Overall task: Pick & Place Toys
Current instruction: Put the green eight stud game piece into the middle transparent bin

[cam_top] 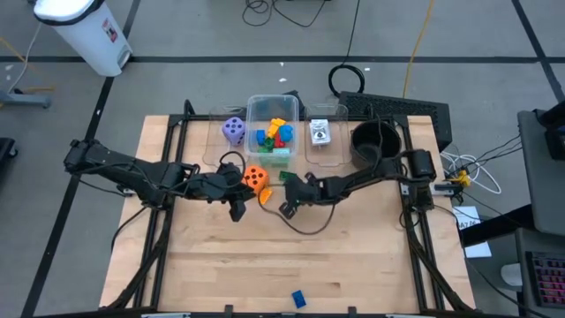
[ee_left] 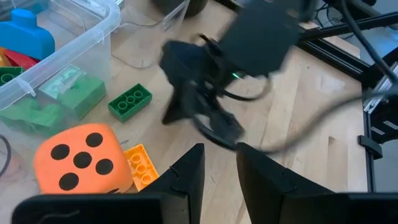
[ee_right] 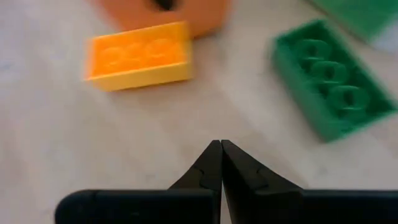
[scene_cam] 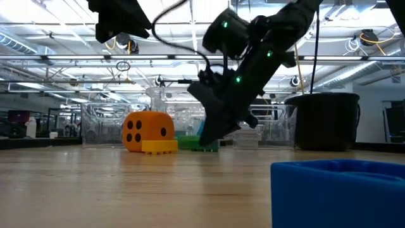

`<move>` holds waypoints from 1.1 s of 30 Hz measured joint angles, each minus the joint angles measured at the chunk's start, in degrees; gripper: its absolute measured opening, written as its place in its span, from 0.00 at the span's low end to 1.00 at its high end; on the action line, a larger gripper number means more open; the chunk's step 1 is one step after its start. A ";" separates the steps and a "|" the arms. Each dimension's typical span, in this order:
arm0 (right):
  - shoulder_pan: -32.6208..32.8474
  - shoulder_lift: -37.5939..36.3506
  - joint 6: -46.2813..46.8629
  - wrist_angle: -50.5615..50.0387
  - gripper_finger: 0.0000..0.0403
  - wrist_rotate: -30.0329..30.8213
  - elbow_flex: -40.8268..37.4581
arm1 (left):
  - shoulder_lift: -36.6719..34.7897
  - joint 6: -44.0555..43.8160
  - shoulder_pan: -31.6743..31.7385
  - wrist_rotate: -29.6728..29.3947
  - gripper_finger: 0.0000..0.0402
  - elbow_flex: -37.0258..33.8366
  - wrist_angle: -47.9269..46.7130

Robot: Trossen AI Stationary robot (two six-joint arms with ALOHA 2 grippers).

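Note:
An orange dotted die [cam_top: 255,177] stands on the table, with a yellow block [ee_right: 138,56] lying against its near side and a green block [ee_right: 326,78] lying flat to its right. My right gripper [ee_right: 221,144] is shut and empty. It slants down over the bare wood between the yellow and green blocks, its tips low near the table [scene_cam: 207,142]. My left gripper [ee_left: 219,168] hovers higher, near the die's near-left side [cam_top: 237,208]. A narrow gap shows between its fingers, with nothing in it.
A clear tub [cam_top: 272,113] holding several blocks stands at the far middle. A purple die [cam_top: 233,130] is to its left. A white card [cam_top: 320,132] and a black pot [cam_top: 375,141] are to its right. A blue block [cam_top: 298,299] lies by the near edge.

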 joint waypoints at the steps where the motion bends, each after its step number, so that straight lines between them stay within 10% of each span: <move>1: 0.68 -0.14 -0.58 0.58 0.00 0.14 -0.02 | 0.00 -0.07 0.00 -0.01 0.24 0.00 0.01; 17: -1.67 -0.74 -0.73 9.76 0.00 10.35 0.06 | 0.00 -1.28 0.00 -0.02 0.24 0.00 0.12; 33: -4.10 2.33 -1.69 10.99 0.00 6.76 0.06 | 0.00 -0.31 0.00 1.35 0.24 0.00 0.07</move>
